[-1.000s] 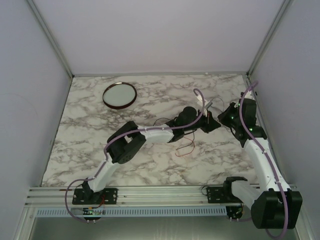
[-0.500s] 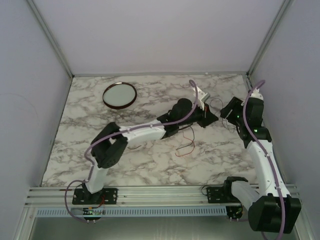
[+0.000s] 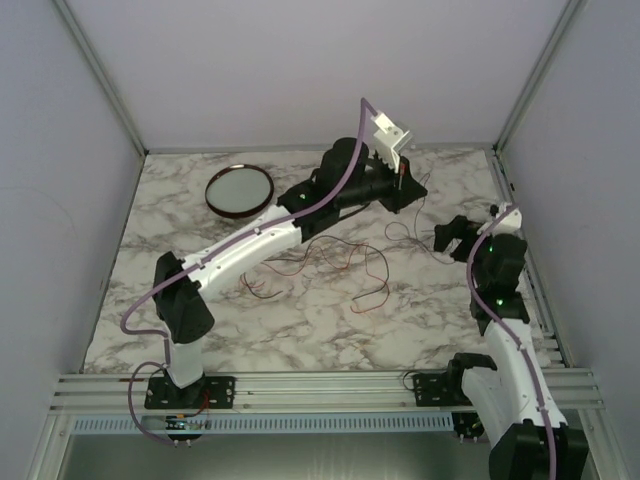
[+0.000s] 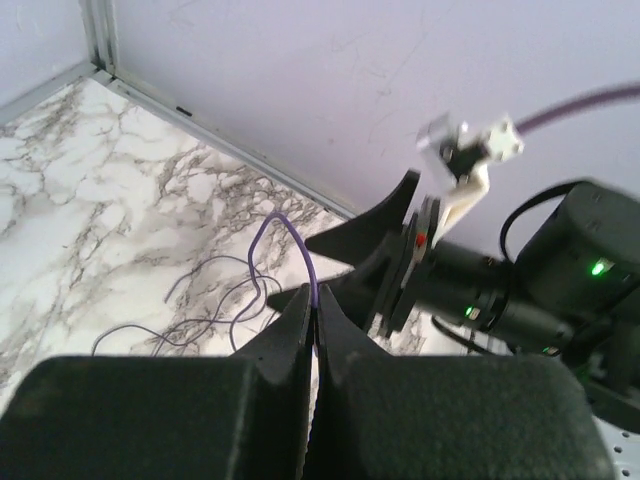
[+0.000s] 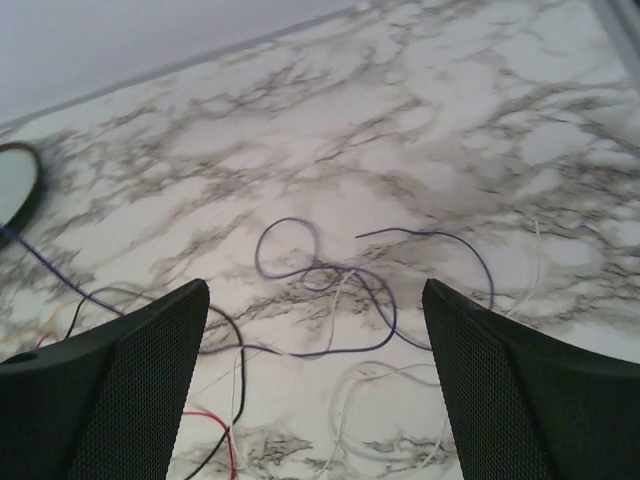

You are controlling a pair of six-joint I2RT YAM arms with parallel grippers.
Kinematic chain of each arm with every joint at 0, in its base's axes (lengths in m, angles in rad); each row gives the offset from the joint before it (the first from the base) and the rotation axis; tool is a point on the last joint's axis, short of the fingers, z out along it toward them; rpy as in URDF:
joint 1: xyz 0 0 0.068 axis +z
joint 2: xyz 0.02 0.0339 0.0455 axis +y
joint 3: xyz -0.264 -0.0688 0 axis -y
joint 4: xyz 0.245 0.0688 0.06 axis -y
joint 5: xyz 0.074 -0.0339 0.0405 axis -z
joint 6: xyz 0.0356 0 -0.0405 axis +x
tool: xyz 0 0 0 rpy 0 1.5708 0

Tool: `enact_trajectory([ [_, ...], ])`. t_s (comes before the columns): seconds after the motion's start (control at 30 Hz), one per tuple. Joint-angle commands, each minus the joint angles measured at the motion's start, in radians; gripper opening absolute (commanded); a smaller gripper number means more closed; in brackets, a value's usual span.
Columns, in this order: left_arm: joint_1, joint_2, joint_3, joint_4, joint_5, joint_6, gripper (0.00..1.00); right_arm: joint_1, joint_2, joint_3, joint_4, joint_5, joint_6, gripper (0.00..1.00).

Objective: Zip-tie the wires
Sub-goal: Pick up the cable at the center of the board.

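Note:
The wires lie in a loose tangle of thin red, dark and pale strands mid-table. My left gripper is raised over the far right of the table. In the left wrist view it is shut on one thin purple wire that arcs up from between the tips and trails down to the tangle. My right gripper hovers at the right, open. In its wrist view the right gripper stands wide over purple, white, black and red strands, holding nothing.
A round dark-rimmed dish sits at the far left, its edge showing as a dark rim in the right wrist view. The back wall is close behind the left gripper. The right wall and metal frame run beside the right arm.
The left arm has lifted and swung toward the back wall, drawing a wire strand up with it. The right gripper has opened; the tangle has spread out.

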Motion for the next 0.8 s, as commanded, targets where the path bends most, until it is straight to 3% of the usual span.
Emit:
enact_trajectory([
  [0.0, 0.001, 0.002, 0.133, -0.216, 0.005, 0.066, 0.0, -0.007, -0.07, -0.163, 0.41, -0.205, -0.046, 0.87],
  [0.13, 0.001, 0.019, 0.212, -0.267, -0.001, 0.077, 0.0, -0.007, -0.108, -0.219, 0.434, -0.264, -0.04, 0.88],
  [0.3, 0.0, 0.045, 0.288, -0.281, 0.014, 0.071, 0.0, -0.002, -0.028, -0.169, 0.375, -0.397, -0.07, 0.88],
  [0.57, -0.002, 0.072, 0.364, -0.288, 0.054, 0.047, 0.0, 0.067, 0.074, -0.152, 0.46, -0.557, -0.1, 0.87],
  [0.77, -0.003, 0.056, 0.391, -0.297, 0.057, 0.038, 0.0, 0.139, 0.157, -0.111, 0.426, -0.488, -0.166, 0.8],
])
